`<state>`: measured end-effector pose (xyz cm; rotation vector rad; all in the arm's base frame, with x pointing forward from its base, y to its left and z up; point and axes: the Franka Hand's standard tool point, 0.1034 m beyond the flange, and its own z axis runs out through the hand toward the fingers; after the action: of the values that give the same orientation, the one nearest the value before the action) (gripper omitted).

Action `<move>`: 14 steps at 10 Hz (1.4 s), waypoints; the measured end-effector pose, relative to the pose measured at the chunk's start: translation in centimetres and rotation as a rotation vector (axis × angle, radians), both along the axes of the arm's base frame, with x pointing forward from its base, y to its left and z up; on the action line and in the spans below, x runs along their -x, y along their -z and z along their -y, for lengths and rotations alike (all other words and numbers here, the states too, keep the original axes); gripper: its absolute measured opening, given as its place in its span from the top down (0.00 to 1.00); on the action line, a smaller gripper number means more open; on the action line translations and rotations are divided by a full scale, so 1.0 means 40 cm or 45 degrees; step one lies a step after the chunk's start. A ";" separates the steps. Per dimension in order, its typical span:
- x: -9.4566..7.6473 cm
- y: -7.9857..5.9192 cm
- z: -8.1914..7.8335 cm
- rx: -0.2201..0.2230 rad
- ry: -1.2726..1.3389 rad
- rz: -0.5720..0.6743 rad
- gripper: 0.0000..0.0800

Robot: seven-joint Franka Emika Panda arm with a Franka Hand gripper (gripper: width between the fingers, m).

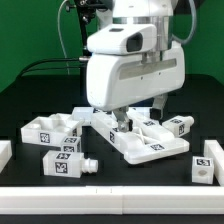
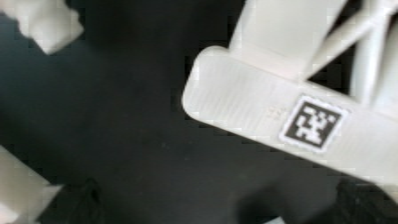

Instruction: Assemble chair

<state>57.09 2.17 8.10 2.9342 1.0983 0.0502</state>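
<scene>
Released and empty, the claw (image 1: 140,118) hangs just over the slatted chair panel (image 1: 150,145); the panel's tagged end is not yet between its jaws.

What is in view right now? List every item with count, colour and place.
blocky piece: 1, white with black-and-white tags, the exterior view's left
short peg: 1, white, tagged, in front of the blocky piece
flat slab: 1, white, tagged, centre, under the gripper
small tagged piece: 1, white, just beyond the slab on the exterior view's right
tagged block: 1, white, far right, fully in view
edge piece: 1, white, far left, mostly out of frame
long rail: 1, white, along the front
table: 1, black
backdrop: 1, green, behind
cables: a few, black, upper left
robot arm: 1, white, centre top
gripper: 1, open, over the slab
</scene>
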 end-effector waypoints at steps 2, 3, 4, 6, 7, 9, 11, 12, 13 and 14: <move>-0.026 0.015 -0.044 -0.006 0.082 0.001 0.19; -0.025 0.015 -0.044 -0.005 0.064 0.000 0.19; -0.024 0.016 -0.042 -0.006 0.065 -0.001 0.19; -0.034 0.023 -0.041 -0.001 -0.005 -0.005 0.19; -0.059 0.028 -0.058 0.008 -0.109 0.016 0.19; -0.111 0.021 -0.096 0.040 -0.415 0.024 0.19; -0.112 0.022 -0.099 0.038 -0.415 0.028 0.19; -0.112 0.022 -0.099 0.038 -0.415 0.028 0.19; -0.112 0.025 -0.102 0.047 -0.458 0.026 0.19; -0.111 0.040 -0.119 0.060 -0.550 0.019 0.19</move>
<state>61.53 6.94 6.51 2.5950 1.6805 0.0470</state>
